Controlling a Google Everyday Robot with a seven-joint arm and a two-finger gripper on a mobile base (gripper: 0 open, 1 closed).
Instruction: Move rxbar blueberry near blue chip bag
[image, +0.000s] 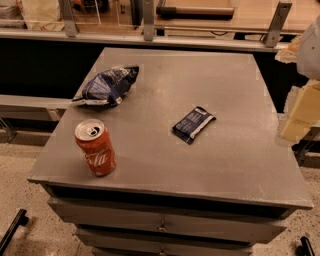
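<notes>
The rxbar blueberry (194, 124) is a small flat dark navy wrapper with pale lettering, lying at an angle near the middle of the grey table (220, 165). The blue chip bag (107, 86) is a wrinkly shiny dark blue bag with a silvery edge, lying at the table's back left. My gripper (296, 125) shows as a pale shape at the right edge of the view, beside the table's right edge, well right of the bar and touching nothing.
A red soda can (96, 147) stands upright at the table's front left, below the chip bag. Drawers (160, 227) run under the tabletop. A counter with metal posts (148, 20) runs behind the table.
</notes>
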